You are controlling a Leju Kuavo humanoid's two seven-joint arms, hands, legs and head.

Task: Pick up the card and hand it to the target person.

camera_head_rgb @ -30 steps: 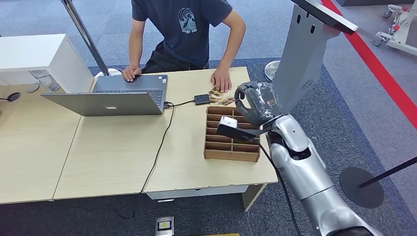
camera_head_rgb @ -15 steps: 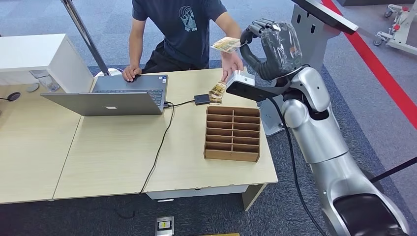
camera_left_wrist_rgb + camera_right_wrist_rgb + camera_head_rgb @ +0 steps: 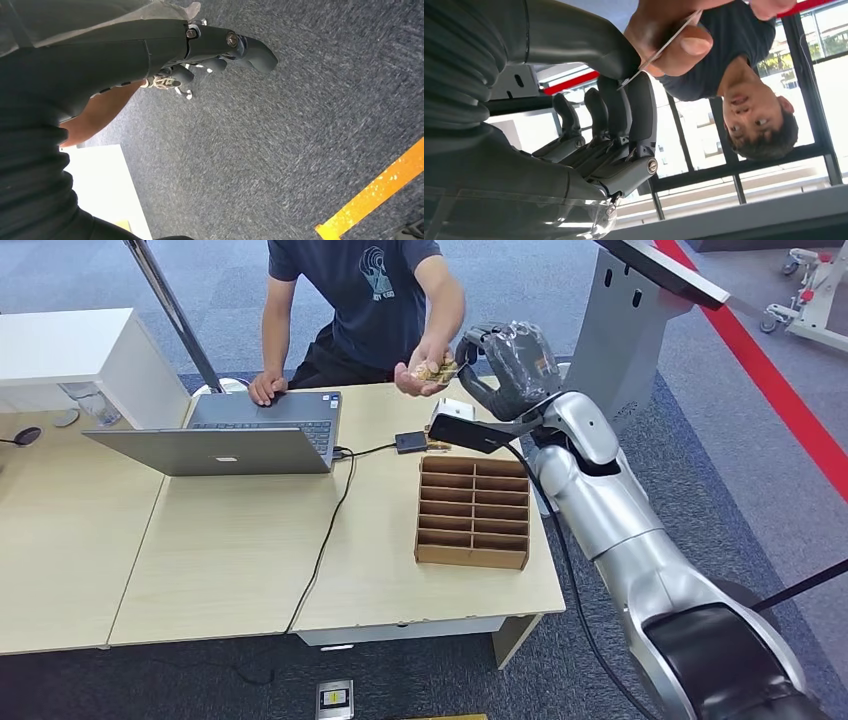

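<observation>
No readable text anywhere.
The person's dark T-shirt (image 3: 375, 290) has a pale printed emblem with small lettering beneath, too blurred to make out.

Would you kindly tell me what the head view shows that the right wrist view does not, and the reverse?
Head view alone: the wooden tray, the laptop and the table under them.
Right wrist view alone: the card's thin edge pinched between the right robot hand's thumb and a finger, with the person's thumb on it, and windows behind.
Both: the card, the right robot hand and the person's hand meeting at it.
</observation>
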